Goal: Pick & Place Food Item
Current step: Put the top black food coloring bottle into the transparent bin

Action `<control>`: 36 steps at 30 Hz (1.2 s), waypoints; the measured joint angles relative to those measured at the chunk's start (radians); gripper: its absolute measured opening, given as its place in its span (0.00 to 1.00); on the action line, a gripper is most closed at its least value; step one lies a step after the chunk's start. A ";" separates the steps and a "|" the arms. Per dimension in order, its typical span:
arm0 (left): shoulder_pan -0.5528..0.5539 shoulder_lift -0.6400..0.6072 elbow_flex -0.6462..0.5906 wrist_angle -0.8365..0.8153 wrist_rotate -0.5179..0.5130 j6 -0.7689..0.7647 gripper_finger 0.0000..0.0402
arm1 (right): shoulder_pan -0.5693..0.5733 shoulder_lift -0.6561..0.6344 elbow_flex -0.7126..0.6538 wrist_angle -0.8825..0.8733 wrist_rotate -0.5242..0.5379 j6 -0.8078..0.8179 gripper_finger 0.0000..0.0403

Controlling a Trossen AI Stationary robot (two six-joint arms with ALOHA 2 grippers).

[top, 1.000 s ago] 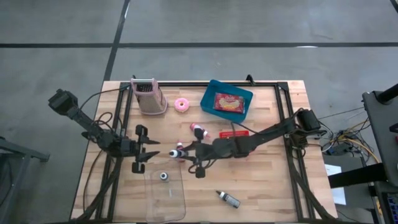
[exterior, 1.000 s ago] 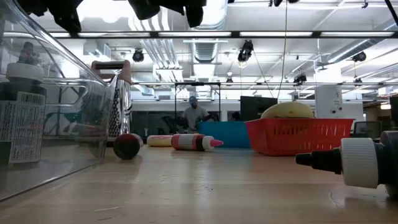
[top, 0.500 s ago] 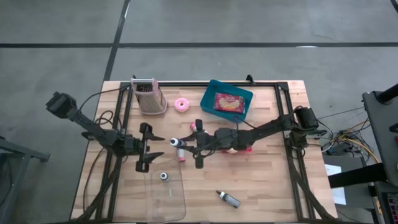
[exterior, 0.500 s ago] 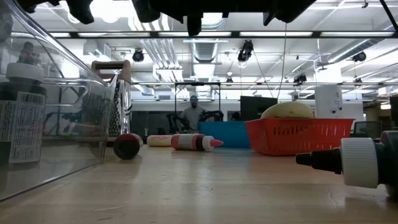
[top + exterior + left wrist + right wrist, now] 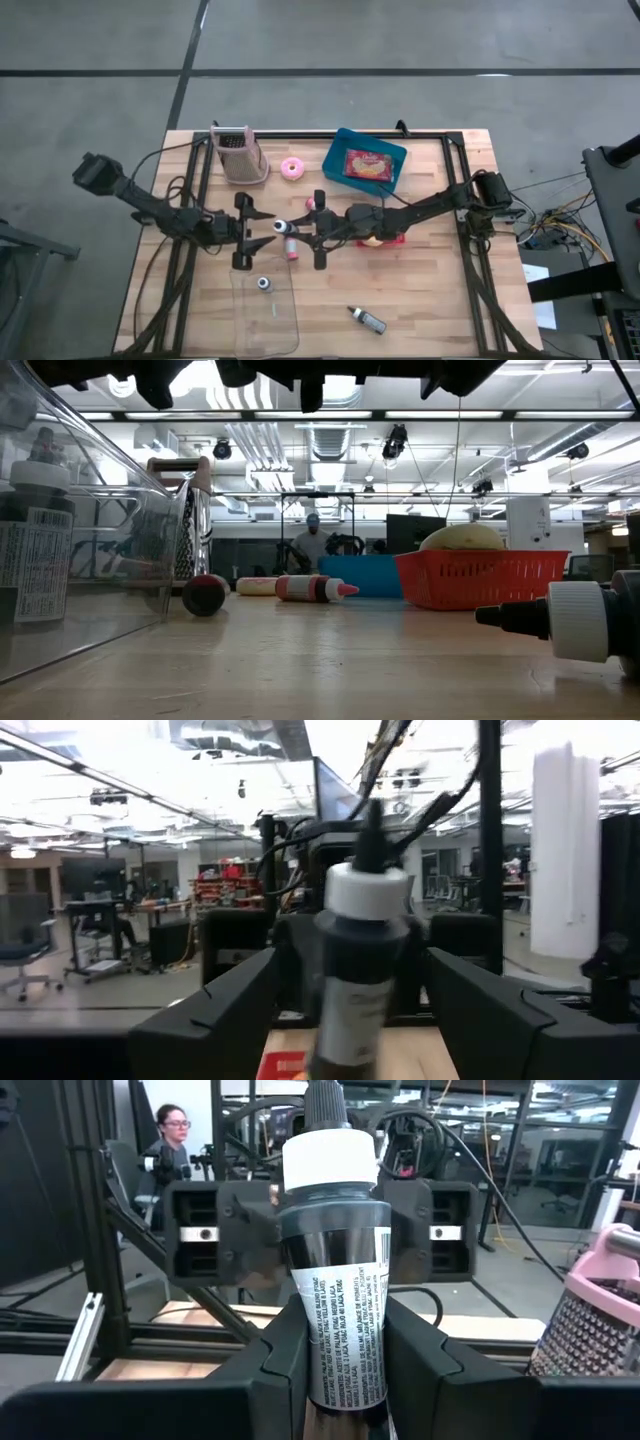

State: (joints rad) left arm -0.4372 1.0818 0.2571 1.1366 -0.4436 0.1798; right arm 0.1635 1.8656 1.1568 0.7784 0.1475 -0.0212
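My right wrist cam shows the bottle label, overhead can't. Right gripper jaws clamp it; left gripper jaws spread, facing it.

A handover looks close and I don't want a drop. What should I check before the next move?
1. Right tool shut on the bottle: ok.
2. Bottle upright, white cap on: ok.
3. Left tool open and facing the bottle: ok.
4. Bottle far enough between the left tool's fingers to close on: cannot tell.
5. Clear container has room beside the bottle already inside: ok.
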 joint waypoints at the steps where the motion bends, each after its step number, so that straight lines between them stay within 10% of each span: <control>1: 0.008 0.004 0.004 0.000 0.010 -0.004 0.63 | 0.000 0.000 0.000 0.000 -0.001 0.000 0.21; 26: 0.096 0.141 0.122 0.000 0.090 0.008 0.63 | -0.001 0.002 -0.001 -0.013 -0.021 0.003 0.21; 36: 0.098 0.152 0.121 0.001 0.093 0.033 0.41 | -0.002 0.002 -0.002 -0.013 -0.021 0.003 0.21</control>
State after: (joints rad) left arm -0.3393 1.2342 0.3781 1.1380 -0.3505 0.2133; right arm 0.1616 1.8671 1.1553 0.7658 0.1262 -0.0177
